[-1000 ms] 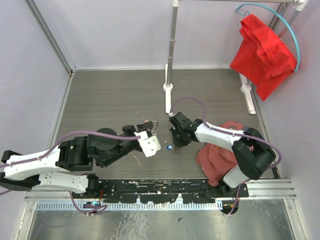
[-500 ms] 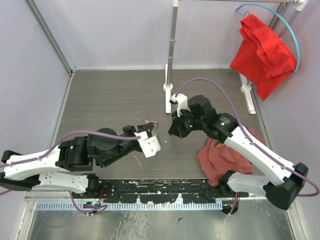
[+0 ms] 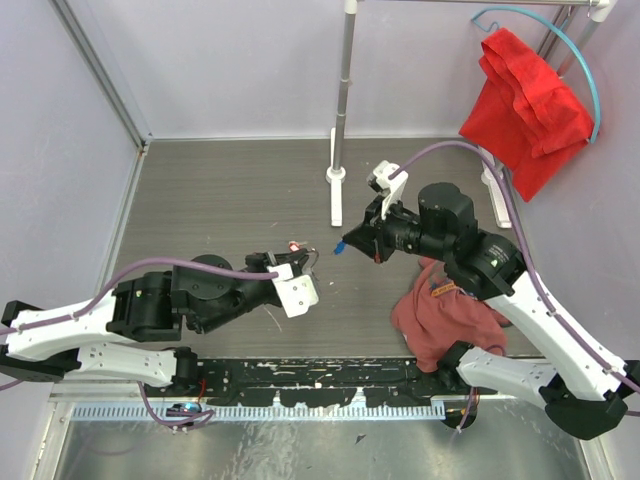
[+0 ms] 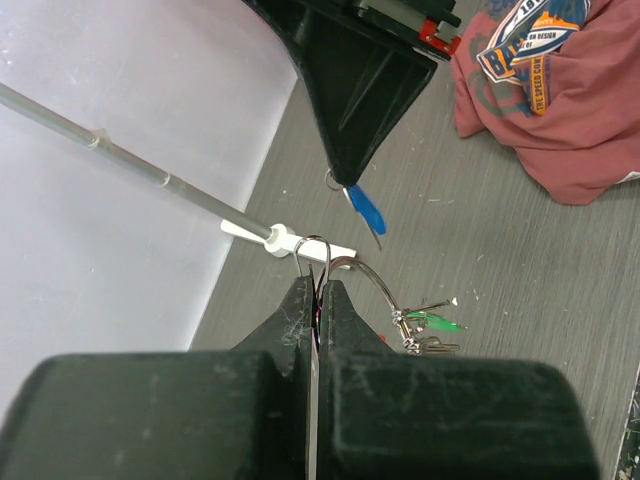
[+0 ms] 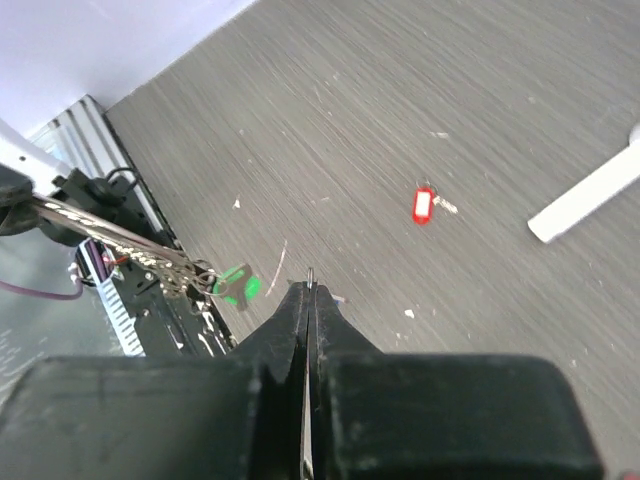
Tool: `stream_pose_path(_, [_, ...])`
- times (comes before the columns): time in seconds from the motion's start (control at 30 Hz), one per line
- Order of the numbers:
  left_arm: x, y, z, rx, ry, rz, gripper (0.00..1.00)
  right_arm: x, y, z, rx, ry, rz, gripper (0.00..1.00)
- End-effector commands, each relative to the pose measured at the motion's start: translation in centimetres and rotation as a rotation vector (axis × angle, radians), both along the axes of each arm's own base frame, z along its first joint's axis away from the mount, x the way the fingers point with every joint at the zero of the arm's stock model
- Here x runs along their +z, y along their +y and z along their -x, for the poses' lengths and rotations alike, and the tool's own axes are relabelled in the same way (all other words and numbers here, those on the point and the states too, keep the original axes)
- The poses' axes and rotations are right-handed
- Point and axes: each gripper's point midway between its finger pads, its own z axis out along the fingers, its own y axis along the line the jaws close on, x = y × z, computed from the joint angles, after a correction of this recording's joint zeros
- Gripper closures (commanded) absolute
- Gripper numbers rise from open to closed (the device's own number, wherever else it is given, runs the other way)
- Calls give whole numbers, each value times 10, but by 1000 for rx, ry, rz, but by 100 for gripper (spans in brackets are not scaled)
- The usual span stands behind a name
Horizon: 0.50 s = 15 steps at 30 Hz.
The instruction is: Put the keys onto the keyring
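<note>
Bright, even light; faint shadows; wrist views' foreground blurred

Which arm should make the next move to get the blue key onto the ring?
Right, probably. The right end effector is shut on the blue-tagged small metal key, in the air near the thin silver wire keyring. The left end effector clamps that ring, so it should hold steady.

keyring lies just left of the key.
</note>
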Motion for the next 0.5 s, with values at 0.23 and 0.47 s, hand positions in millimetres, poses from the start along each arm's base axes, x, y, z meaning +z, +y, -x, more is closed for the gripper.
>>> stream_pose_path(0.23, [21, -1, 9, -49, 25, 64, 100, 47, -33, -14, -218, -59, -43, 99])
stream_pose_path(0.47, [22, -2, 12, -68, 38, 63, 100, 75, -21, 3, -18, -239, -19, 99])
